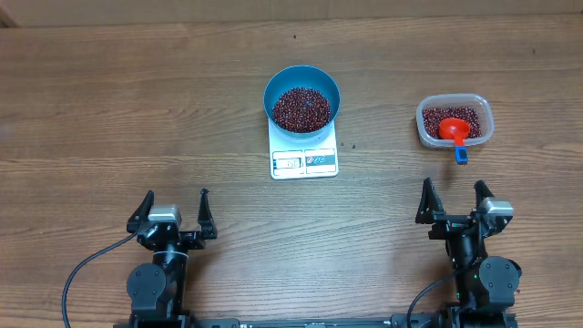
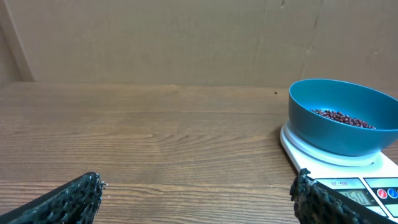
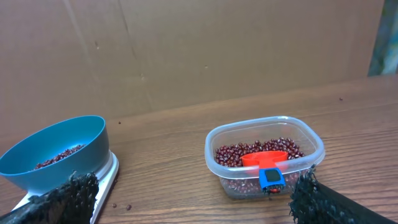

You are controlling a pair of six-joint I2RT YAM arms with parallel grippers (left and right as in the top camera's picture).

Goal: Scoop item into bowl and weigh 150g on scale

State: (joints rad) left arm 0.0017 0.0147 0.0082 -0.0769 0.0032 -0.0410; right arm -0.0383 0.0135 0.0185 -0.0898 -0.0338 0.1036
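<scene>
Blue bowl point(image 1: 302, 76) on the scale point(image 1: 304, 162), beans point(image 1: 301, 107) heaped inside.

My left hand point(image 1: 176, 196) and right hand point(image 1: 453, 185) hang wide and empty at the near edge of the table point(image 1: 109, 109), well apart from everything, so that nothing presses on the scale, I judge. I cannot read the display point(image 1: 290, 163). At right the clear tub point(image 1: 424, 125) holds more beans, and the red scoop point(image 1: 453, 128) lies in them with its blue-tipped handle over the rim.

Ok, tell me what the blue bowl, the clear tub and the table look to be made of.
Blue bowl: probably plastic, smooth with a soft sheen and even colour.
Clear tub: thin see-through plastic; beans show through its wall.
Table: wood or wood-look laminate, matt, with grain streaks; which one I cannot tell.
</scene>
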